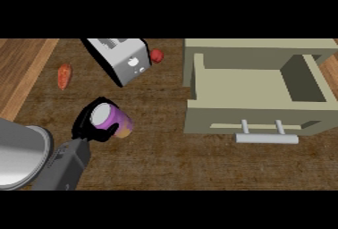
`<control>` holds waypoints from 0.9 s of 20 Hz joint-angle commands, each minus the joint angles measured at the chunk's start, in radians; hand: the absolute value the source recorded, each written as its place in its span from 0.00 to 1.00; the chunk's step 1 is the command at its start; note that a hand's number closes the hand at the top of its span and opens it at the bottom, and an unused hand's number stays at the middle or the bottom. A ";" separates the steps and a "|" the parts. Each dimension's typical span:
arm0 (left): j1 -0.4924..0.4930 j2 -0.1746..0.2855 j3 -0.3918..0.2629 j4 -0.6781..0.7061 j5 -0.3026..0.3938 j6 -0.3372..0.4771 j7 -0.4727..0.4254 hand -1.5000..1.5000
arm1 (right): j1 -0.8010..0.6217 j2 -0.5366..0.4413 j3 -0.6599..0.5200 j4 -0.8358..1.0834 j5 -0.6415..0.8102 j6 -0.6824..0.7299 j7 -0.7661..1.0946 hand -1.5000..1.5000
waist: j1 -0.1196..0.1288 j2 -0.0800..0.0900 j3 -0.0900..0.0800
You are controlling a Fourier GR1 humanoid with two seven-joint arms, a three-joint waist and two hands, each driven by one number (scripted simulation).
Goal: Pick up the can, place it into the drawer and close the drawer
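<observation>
From the head: grips the can (120, 120) with the left hand (84, 128), fingers curled round it. Holds it tilted, pale top up, near the toaster (125, 60). Cannot tell whether lifted off the counter (171, 163). Well apart from the open drawer (254, 117) at right.

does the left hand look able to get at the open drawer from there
Probably yes: the left hand is curled round the can, the drawer stands open, and nothing stands between them on the counter.
</observation>
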 commanded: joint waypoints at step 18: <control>-0.070 -0.157 -0.206 -0.793 -0.023 0.677 0.507 1.00 | -0.032 0.029 -0.010 -0.069 -0.012 0.000 0.075 0.00 | -0.022 0.007 -0.001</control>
